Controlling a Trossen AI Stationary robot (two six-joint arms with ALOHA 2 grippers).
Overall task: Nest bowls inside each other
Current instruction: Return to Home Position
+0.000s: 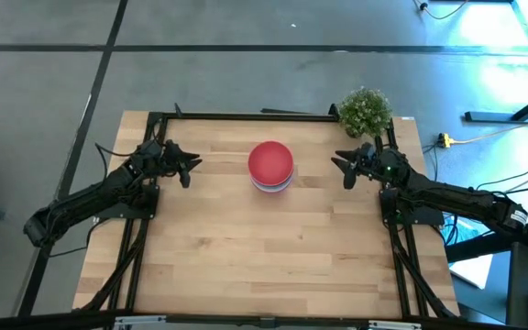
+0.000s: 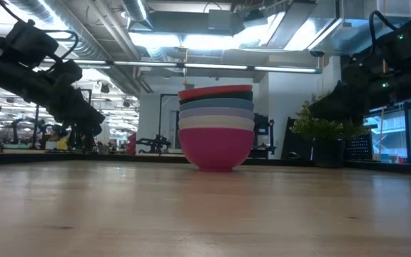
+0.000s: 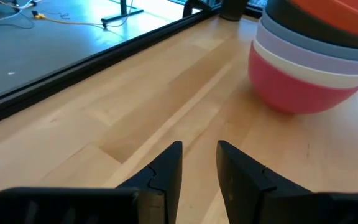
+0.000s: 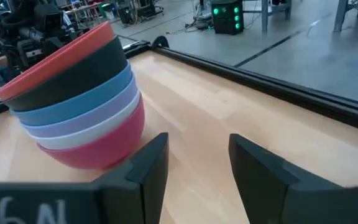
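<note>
Bowls (image 2: 215, 127) nested, one upright stack mid-table, rims up, axis vertical. Low view shows all six layers, pink bottom; overhead only red-orange top. Left gripper (image 1: 188, 169), right gripper (image 1: 342, 169) flanking, clear, jaws parted, empty. Plant (image 1: 366, 111) far corner.

Partial "6N" on right end effector (image 4: 197, 148)

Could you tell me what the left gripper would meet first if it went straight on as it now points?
Probably the bare tabletop: the left gripper tilts down at wood, with the bowl stack off to one side. Depth is unclear.
</note>
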